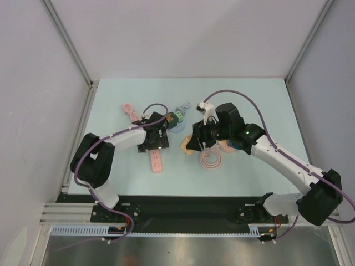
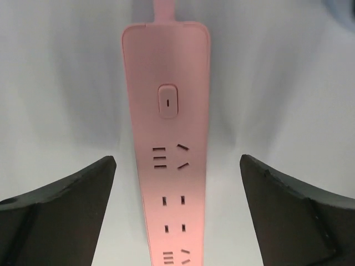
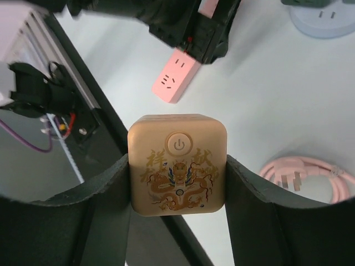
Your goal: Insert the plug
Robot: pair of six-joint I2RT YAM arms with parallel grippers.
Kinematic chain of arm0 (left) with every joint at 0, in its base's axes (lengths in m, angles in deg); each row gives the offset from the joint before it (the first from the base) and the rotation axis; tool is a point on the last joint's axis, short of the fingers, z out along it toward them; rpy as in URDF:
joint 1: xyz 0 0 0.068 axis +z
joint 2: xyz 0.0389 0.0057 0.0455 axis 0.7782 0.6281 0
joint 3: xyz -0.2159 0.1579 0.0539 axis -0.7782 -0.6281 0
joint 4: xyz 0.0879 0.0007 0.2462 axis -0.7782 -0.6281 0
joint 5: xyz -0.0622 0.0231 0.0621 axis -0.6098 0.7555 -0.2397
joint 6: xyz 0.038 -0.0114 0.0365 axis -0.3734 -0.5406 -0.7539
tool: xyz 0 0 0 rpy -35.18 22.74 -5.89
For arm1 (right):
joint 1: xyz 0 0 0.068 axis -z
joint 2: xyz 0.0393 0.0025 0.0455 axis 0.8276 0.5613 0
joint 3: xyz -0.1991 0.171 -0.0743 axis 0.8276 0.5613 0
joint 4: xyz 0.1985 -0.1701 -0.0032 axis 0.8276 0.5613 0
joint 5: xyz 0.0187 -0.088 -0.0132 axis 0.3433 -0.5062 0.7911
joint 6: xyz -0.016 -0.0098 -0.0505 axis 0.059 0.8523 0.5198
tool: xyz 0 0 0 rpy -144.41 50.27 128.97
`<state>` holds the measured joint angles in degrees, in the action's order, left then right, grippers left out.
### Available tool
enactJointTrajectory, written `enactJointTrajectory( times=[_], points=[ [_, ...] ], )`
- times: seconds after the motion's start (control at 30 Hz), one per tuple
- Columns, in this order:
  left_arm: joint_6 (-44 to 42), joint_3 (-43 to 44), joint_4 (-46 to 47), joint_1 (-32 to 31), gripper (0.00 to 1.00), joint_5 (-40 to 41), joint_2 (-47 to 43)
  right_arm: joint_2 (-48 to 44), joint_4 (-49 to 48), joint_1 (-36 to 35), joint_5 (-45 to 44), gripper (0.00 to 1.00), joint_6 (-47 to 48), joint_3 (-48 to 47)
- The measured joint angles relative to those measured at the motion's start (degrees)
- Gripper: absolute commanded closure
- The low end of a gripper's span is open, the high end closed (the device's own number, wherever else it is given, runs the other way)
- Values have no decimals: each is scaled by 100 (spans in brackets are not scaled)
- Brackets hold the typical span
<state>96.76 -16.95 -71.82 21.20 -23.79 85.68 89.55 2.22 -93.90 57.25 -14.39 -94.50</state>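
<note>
A pink power strip [image 2: 169, 166] lies flat on the table, its switch and sockets facing up. My left gripper [image 2: 177, 160] hovers over it, open, with both fingers well clear of its sides. From above, the strip [image 1: 156, 162] sticks out below the left gripper [image 1: 153, 143]. My right gripper [image 3: 177, 166] is shut on a tan cube adapter [image 3: 177, 163] with a gold dragon print and a power button, held above the table. A pink coiled cable [image 1: 211, 160] lies under the right arm, and its pronged plug [image 3: 288, 180] shows beside the right finger.
A round blue-and-green socket unit [image 1: 178, 121] stands behind the grippers. A second pink cable [image 1: 130, 112] lies at the back left. The black base rail [image 1: 177, 205] runs along the near edge. Side walls close in the table on both sides.
</note>
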Motion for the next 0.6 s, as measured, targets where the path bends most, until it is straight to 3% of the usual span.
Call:
enactJointTrajectory(
  times=[0.13,0.33,0.53,0.6],
  points=[
    [-192,442,-223,457,0,-485,-208,437,11,-667,-424,100,503,-376],
    [-708,809,-63,1952,0,-1434,-929,1646,57,-1272,-437,100,1792,-1355],
    [-704,-92,1027,3558,0,-3473,-1331,2653,59,-1436,-293,100,3062,-1803],
    [-684,-479,1231,3818,0,-3880,-1241,3038,42,-1475,-205,100,3458,-2013]
  ],
)
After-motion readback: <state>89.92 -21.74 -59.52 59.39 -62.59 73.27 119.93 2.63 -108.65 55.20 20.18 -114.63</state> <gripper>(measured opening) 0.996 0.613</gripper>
